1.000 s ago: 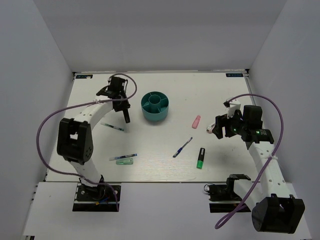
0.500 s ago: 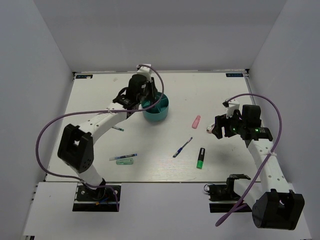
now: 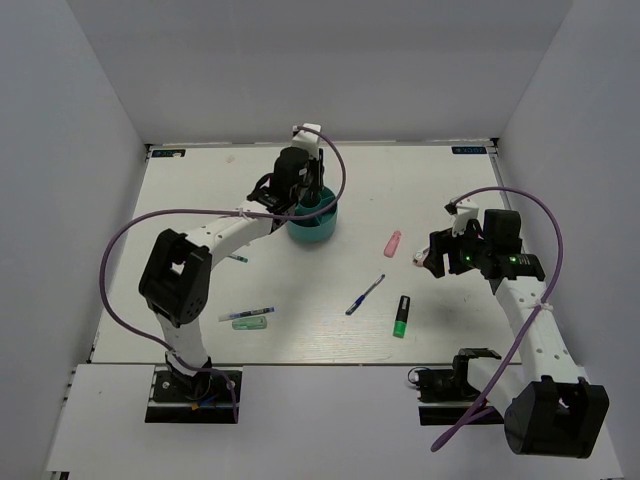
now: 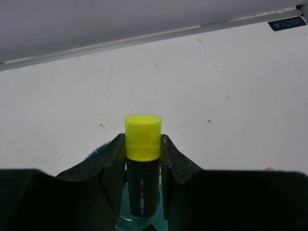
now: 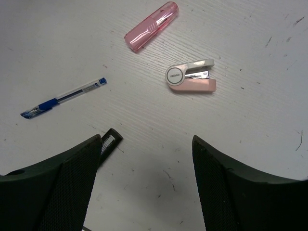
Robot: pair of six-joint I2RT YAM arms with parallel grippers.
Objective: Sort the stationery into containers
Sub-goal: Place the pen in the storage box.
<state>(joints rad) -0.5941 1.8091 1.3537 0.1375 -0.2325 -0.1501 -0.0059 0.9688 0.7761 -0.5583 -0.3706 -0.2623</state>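
My left gripper (image 3: pixel 301 197) is shut on the black marker with yellow cap (image 4: pixel 142 163) and holds it upright right over the round teal organizer (image 3: pixel 318 234). The organizer's rim shows below the marker in the left wrist view (image 4: pixel 123 220). My right gripper (image 3: pixel 431 259) is open and empty, low over the table at the right (image 5: pixel 146 142). A pink highlighter (image 3: pixel 393 243) (image 5: pixel 151 20), a thin blue pen (image 3: pixel 365 294) (image 5: pixel 62 98) and a black-and-green marker (image 3: pixel 401 316) (image 5: pixel 109 140) lie near it.
A small pink and white stapler (image 5: pixel 191 77) lies just ahead of the right fingers. On the left lie a thin blue pen (image 3: pixel 226 255), another blue pen (image 3: pixel 246 313) and a mint-green marker (image 3: pixel 249 324). White walls enclose the table.
My left gripper has swung from just left of the teal organizer rightward to above it, carrying the marker. The right arm has not moved.
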